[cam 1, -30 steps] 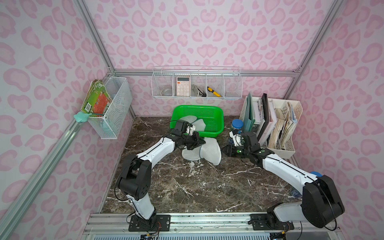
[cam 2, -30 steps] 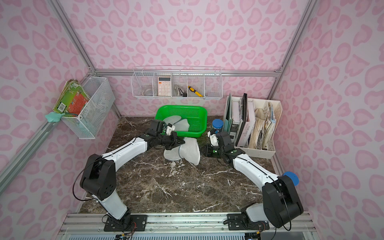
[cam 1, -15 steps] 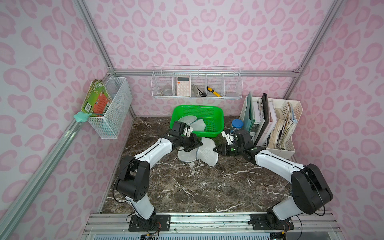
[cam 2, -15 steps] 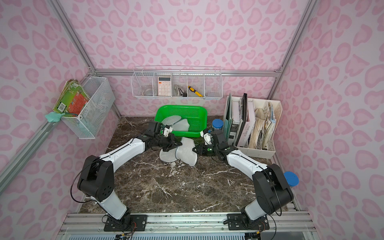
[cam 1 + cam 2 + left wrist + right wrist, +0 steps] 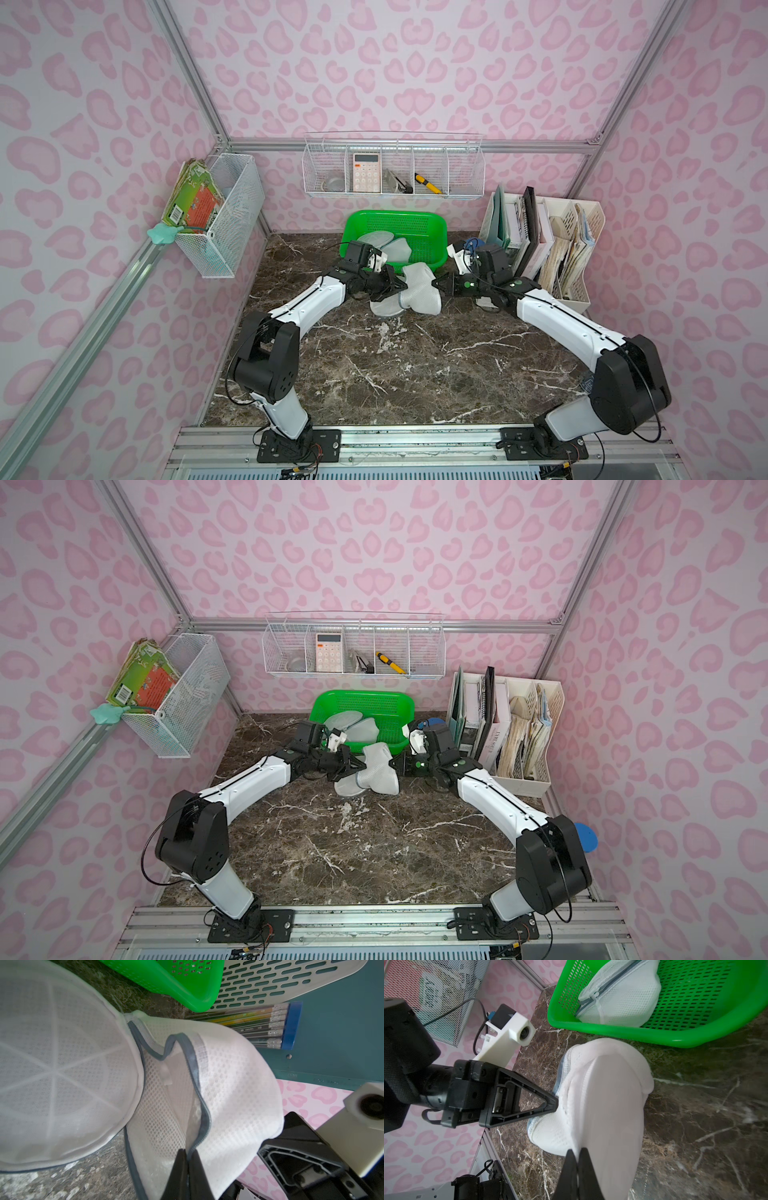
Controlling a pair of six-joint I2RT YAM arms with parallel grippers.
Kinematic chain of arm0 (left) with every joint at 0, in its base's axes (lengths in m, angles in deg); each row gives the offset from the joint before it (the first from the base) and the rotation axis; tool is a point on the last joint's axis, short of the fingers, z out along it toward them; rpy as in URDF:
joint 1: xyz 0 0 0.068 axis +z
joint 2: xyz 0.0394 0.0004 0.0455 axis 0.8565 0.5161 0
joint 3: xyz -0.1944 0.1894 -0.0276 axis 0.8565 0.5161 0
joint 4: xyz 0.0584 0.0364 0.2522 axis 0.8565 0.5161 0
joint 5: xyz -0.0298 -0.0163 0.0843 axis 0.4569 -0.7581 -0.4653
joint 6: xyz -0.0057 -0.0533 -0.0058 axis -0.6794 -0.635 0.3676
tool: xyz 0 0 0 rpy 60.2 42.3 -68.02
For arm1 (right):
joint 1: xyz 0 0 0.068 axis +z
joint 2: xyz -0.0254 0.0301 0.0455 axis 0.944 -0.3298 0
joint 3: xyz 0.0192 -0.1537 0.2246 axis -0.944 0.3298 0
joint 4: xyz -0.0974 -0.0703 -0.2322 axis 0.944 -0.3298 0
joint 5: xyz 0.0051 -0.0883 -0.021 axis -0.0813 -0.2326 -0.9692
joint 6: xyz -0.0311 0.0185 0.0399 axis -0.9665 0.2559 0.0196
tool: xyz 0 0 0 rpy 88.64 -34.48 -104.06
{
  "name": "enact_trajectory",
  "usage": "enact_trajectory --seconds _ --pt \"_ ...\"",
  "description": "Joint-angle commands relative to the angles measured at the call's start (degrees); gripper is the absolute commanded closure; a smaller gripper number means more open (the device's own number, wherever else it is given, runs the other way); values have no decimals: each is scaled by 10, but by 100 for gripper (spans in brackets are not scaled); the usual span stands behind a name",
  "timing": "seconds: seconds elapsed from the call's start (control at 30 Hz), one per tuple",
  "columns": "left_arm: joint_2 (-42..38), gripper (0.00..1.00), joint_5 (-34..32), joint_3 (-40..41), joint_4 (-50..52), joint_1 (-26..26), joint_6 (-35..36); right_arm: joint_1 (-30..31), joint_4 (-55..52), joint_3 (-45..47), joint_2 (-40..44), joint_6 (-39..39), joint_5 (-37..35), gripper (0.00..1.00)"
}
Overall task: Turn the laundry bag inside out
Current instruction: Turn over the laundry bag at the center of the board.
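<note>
Both ends of the crumpled white mesh laundry bag are pinched mid-frame: left claw clamped on its grey zipper rim, right claw clamped on bunched mesh.

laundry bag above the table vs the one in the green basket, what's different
The table bag is held above the table; the basket bag sits in the green basket. The table bag's zip gapes open; the basket bag's is closed. The left gripper and right gripper pinch the table bag; the basket bag is untouched. Both are white mesh with grey zips.
</note>
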Motion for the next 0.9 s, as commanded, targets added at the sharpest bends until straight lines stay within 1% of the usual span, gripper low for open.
enact_trajectory --seconds 0.0,0.13,0.2,0.4,0.53,0.8,0.87 --pt "10 100 9 -1 4 -2 1 18 -60 -19 -35 -32 -17 100" --pt "15 100 8 -3 19 -4 8 49 -36 -37 -80 -22 -3 100" --pt "12 100 7 -2 26 -4 12 55 -17 -42 -94 -11 14 100" --pt "0 100 3 11 33 -5 15 54 62 -39 -142 33 70 100" --pt "-6 100 1 17 35 -5 15 51 133 -25 -177 78 114 100" --pt "-10 100 2 17 38 -5 14 48 242 -11 -236 146 162 100" --pt "-10 100 1 13 39 -4 15 48 256 -16 -254 159 178 100"
